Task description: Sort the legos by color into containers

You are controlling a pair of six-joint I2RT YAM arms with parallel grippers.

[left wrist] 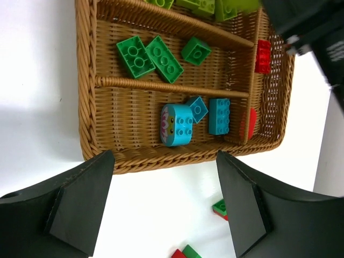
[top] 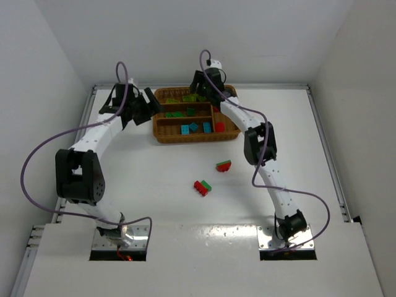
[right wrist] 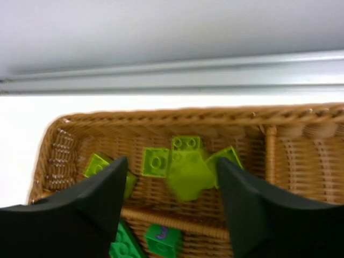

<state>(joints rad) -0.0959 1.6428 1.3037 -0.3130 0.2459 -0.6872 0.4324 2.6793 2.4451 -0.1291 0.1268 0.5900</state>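
over the wicker tray (right wrist: pixel 161 114), blurred lime brick (right wrist: pixel 188 174), hidden from above

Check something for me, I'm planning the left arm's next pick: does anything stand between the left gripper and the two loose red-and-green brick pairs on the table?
The tray's front-left part does. The left gripper, open beside the tray, has that part between it and both the farther pair and the nearer pair.

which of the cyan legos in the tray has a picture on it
The leftmost cyan piece in the left wrist view: rounded corners, a printed flower on its side. The small tilted brick and the rectangular brick beside it are plain.
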